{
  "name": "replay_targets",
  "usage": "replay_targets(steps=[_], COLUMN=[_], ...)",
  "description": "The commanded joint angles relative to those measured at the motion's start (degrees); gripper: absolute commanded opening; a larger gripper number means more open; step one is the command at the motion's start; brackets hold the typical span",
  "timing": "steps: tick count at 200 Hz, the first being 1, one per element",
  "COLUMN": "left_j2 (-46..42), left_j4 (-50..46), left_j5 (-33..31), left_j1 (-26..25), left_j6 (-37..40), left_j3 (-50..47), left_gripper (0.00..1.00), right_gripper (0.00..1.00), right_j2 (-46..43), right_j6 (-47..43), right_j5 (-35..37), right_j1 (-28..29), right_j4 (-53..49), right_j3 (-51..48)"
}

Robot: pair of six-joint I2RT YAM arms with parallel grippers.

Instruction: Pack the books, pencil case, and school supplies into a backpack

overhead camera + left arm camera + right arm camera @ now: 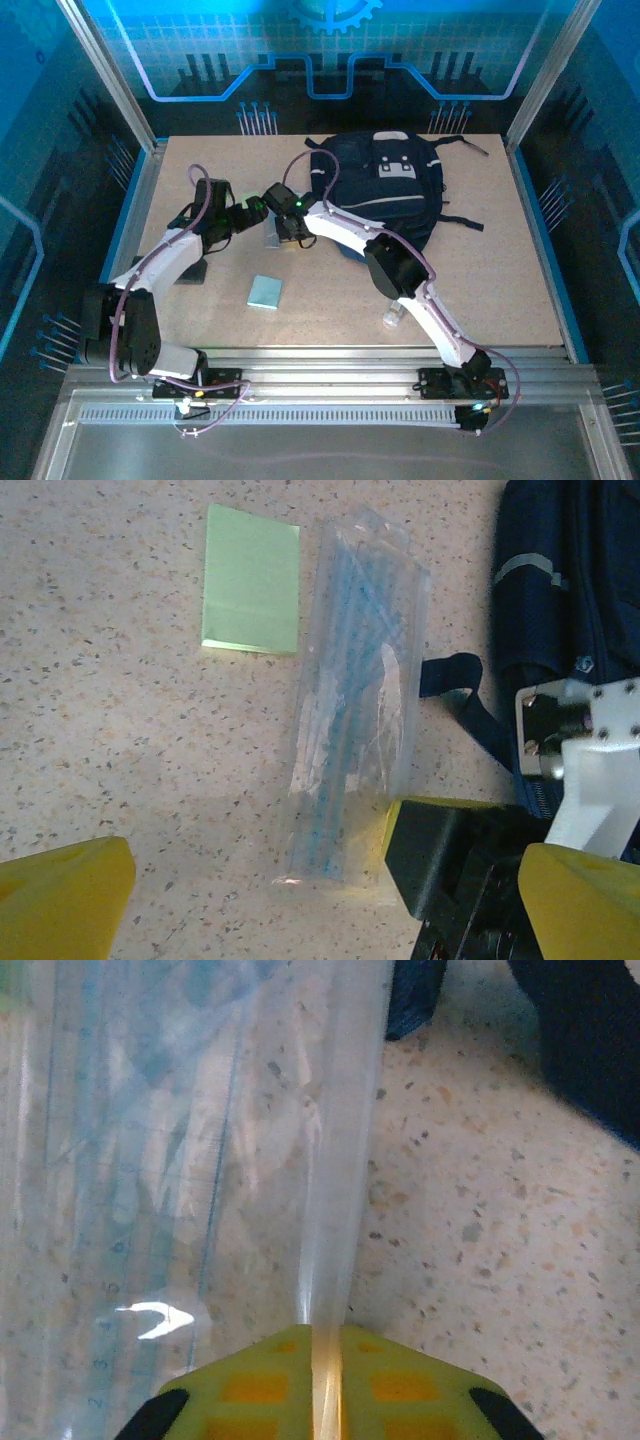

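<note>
Right gripper (325,1350) is pinched shut on the edge of the pencil case (190,1160), lying on the worktop (480,1240) left of the backpack (395,185). Next job: lift it into the backpack. Left gripper (255,213) stands open.

Right gripper (325,1365) closed, apparently pinching pencil case (150,1160)

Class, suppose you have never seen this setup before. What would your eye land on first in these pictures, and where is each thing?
The large navy backpack at the far middle of the table dominates the overhead view. Just left of it, the right gripper is shut on an edge of the translucent pencil case, which lies flat on the speckled tabletop with a small green block beside it.
</note>
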Motion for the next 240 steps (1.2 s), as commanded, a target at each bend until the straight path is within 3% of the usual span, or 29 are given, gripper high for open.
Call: replay_targets(steps=[1, 29, 61, 68, 90, 113, 140, 168, 216, 240], left_j2=[-0.8, -0.3, 0.0, 0.1, 0.1, -0.3, -1.0, -1.6, -2.1, -2.1], left_j4=[1.4, 2.2, 4.1, 4.4, 4.7, 4.1, 3.3, 2.8, 2.2, 2.1], left_j5=[1.9, 2.8, 4.0, 4.1, 4.3, 4.3, 3.8, 3.3, 3.0, 2.9], left_j1=[0.4, 0.4, 0.3, 0.3, 0.3, 0.3, 0.3, 0.3, 0.3, 0.3], left_j6=[-1.2, -2.1, -3.9, -4.2, -4.7, -4.4, -3.7, -3.2, -2.4, -2.2], left_j3=[-0.6, -0.7, -1.2, -1.3, -1.2, -0.9, -0.8, -0.9, -0.7, -0.7], left_gripper=[0.99, 0.99, 0.99, 0.99, 0.99, 0.99, 0.99, 0.99, 0.99, 0.99], right_gripper=[0.10, 0.10, 0.16, 0.21, 0.53, 0.79, 0.93, 0.98, 0.99, 0.97], right_j2=[-4.0, -14.6, -22.1, -23.2, -26.5, -27.2, -24.3, -18.4, -11.3, -9.9], right_j6=[-3.3, -7.3, -10.0, -9.9, -8.9, -8.7, -7.3, -4.3, 0.5, -0.4], right_j5=[0.8, 0.2, 0.0, -0.1, -1.3, -6.0, -9.5, -5.1, 4.0, 3.6], right_j1=[1.1, 1.0, 0.3, 0.0, 0.0, 0.1, 0.6, 2.3, 2.7, 2.7], right_j4=[-6.6, -3.8, -4.2, -4.2, -3.6, -0.9, 0.5, -2.7, -8.4, -8.4], right_j3=[-10.3, -25.6, -34.2, -34.7, -34.0, -32.1, -28.9, -22.6, -16.9, -17.0])
